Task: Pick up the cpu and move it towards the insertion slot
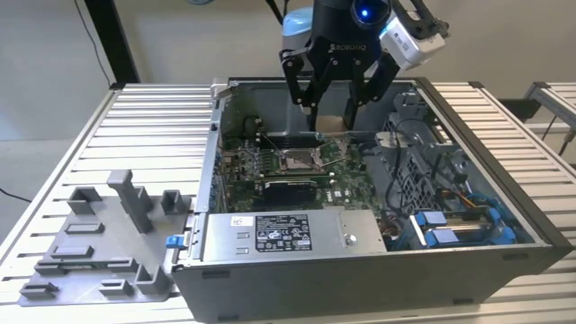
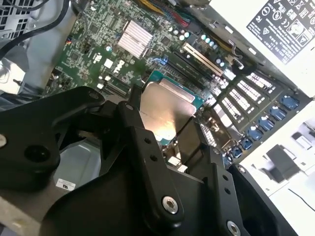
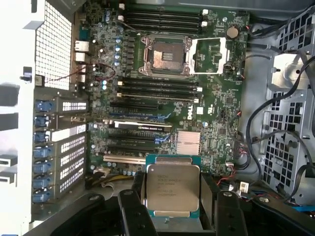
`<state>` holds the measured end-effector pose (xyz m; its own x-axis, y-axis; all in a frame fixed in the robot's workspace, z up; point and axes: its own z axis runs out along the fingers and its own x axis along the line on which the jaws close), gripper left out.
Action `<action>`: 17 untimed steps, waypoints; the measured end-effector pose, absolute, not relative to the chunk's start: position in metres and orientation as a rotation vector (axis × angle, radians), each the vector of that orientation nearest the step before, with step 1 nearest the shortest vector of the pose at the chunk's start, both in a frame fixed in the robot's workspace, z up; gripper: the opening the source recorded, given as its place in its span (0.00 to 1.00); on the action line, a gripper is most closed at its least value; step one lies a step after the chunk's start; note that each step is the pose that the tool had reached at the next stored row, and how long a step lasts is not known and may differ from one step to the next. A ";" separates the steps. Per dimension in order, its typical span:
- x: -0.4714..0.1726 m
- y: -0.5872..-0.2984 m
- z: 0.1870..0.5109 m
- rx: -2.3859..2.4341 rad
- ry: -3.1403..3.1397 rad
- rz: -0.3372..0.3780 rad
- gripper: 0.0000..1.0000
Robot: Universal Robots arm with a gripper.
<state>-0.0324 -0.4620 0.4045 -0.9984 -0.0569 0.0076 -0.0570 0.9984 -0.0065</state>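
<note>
Gripper point(image 1: 331, 111) clenched on the cpu point(image 3: 172, 186), held flat above the green board point(image 3: 216, 118) inside the computer case point(image 1: 504, 169), well apart from the insertion slot point(image 3: 165, 56). I'd keep it level, square edges to the socket frame, avoid the lever.

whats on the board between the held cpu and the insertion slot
In the first wrist view, between the cpu held in the claw and the insertion slot lie a small silver heatsink and rows of long black slots.
</note>
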 end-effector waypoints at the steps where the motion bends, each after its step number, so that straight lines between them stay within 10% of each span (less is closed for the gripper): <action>1: -0.032 -0.460 0.404 0.089 -3.133 0.010 0.00; 17: -0.032 -0.430 0.404 0.089 -3.133 0.011 0.00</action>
